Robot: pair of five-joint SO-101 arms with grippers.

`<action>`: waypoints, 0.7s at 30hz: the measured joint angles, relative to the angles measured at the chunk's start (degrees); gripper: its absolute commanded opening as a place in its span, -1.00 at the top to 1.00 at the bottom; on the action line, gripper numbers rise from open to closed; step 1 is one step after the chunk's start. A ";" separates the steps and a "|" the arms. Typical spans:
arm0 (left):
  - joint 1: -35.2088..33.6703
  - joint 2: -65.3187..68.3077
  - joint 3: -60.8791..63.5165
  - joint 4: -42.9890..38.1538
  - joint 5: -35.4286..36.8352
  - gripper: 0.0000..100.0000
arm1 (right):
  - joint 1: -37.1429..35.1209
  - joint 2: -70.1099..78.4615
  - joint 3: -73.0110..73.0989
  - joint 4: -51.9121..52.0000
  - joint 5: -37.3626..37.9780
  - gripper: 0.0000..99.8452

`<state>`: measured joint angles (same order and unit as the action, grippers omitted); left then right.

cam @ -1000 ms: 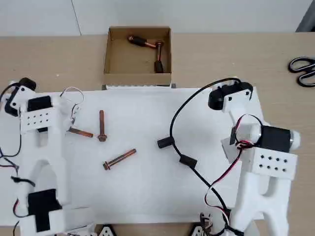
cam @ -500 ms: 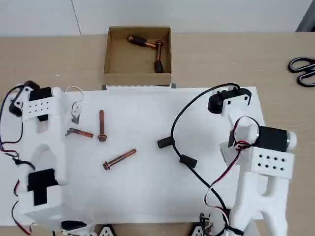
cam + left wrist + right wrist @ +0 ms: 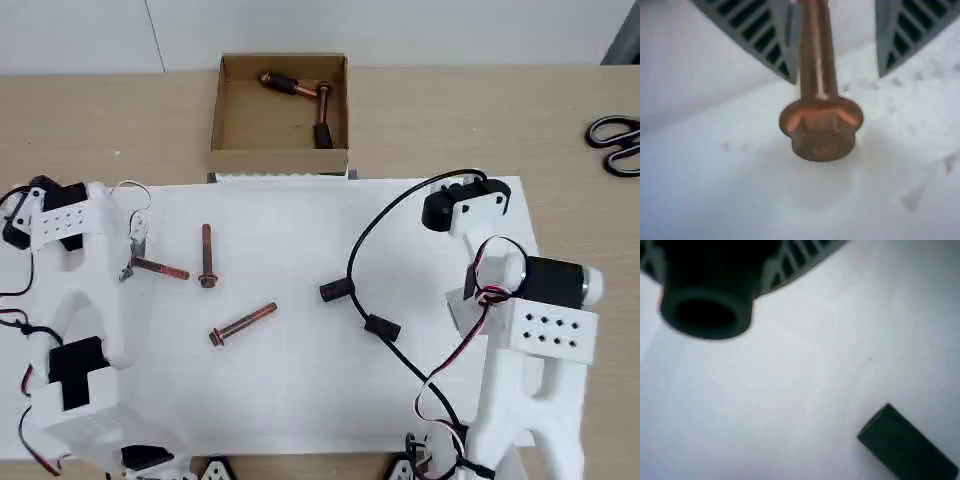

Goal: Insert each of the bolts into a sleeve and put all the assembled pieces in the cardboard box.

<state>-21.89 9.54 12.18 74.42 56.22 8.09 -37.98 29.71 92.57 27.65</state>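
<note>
In the left wrist view a copper bolt (image 3: 820, 120) lies between the fingers of my left gripper (image 3: 836, 72). One finger touches its shaft and a gap shows at the other, so the gripper is open. From above, that bolt (image 3: 162, 268) lies on the white mat (image 3: 300, 390) at my left gripper (image 3: 132, 250). Two more bolts (image 3: 206, 255) (image 3: 243, 324) lie loose nearby. My right gripper (image 3: 710, 275) is shut on a black sleeve (image 3: 705, 310) above the mat, with another sleeve (image 3: 907, 445) lying below. The cardboard box (image 3: 215, 110) holds assembled pieces (image 3: 285, 84).
Two black sleeves (image 3: 337, 291) (image 3: 382, 326) lie mid-mat beside the right arm's black cable (image 3: 352, 250). My right gripper (image 3: 463, 303) hangs at the mat's right side. Scissors (image 3: 615, 140) lie at the far right of the wooden table.
My left arm has swung leftward and toward the front, its gripper now at the end of the bolt. The right arm dropped slightly toward the front, then held still.
</note>
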 measured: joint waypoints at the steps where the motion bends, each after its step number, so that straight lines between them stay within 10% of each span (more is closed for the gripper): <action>1: 0.26 0.00 0.00 -0.09 0.00 0.79 | 0.00 0.00 0.00 0.00 0.00 0.99; 21: 1.67 8.62 -1.67 -4.66 -0.09 0.98 | 0.00 0.00 0.00 0.00 0.00 0.99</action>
<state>-20.22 18.15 10.51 69.76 56.13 8.09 -37.98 29.71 92.57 27.65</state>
